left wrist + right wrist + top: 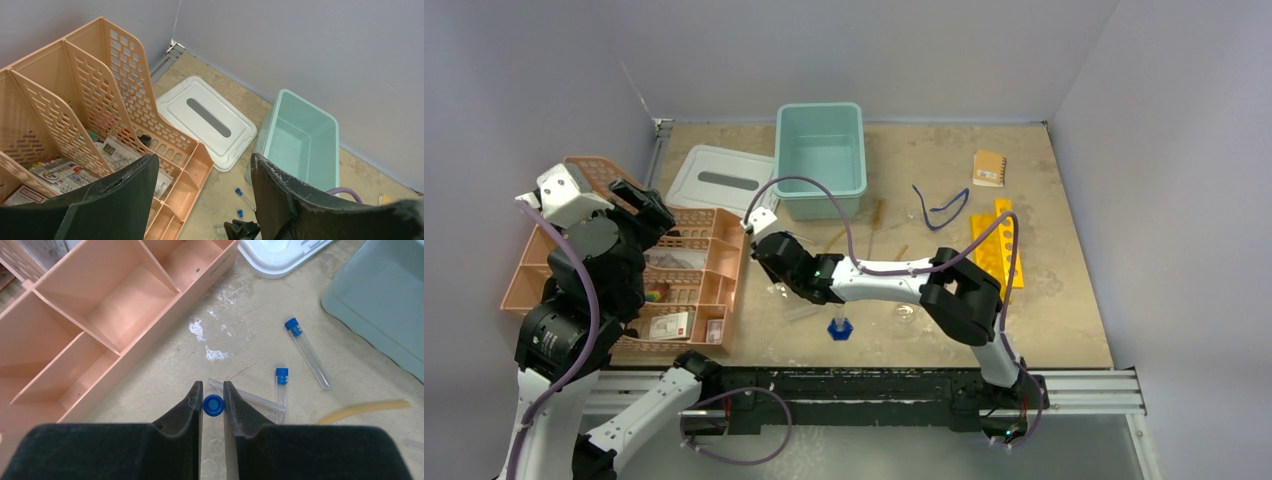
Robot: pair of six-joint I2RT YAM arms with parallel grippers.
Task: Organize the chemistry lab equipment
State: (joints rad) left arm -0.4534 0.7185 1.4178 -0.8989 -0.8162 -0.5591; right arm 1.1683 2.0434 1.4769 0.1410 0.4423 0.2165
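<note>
A clear plastic test tube with a blue cap (213,405) sits pinched upright between the narrowed black fingers of the right claw (212,390), just above the scuffed beige counter (240,330) and beside the low front wall of a peach plastic organizer tray (100,315). Two more blue-capped tubes (307,352) lie flat on the counter just beyond the claw, and a length of amber rubber tubing (362,410) lies to the right of them. A pale teal plastic bin (820,160) stands behind them, next to its white rectangular lid (719,180). A clear cylinder on a blue hexagonal base (840,327) stands near the front edge of the counter. Farther right lie blue-framed safety glasses (942,207), a yellow perforated rack (997,245) and a small brown notebook (989,168). The left claw (204,160) hangs wide and empty above the organizer's tall slotted dividers.
</note>
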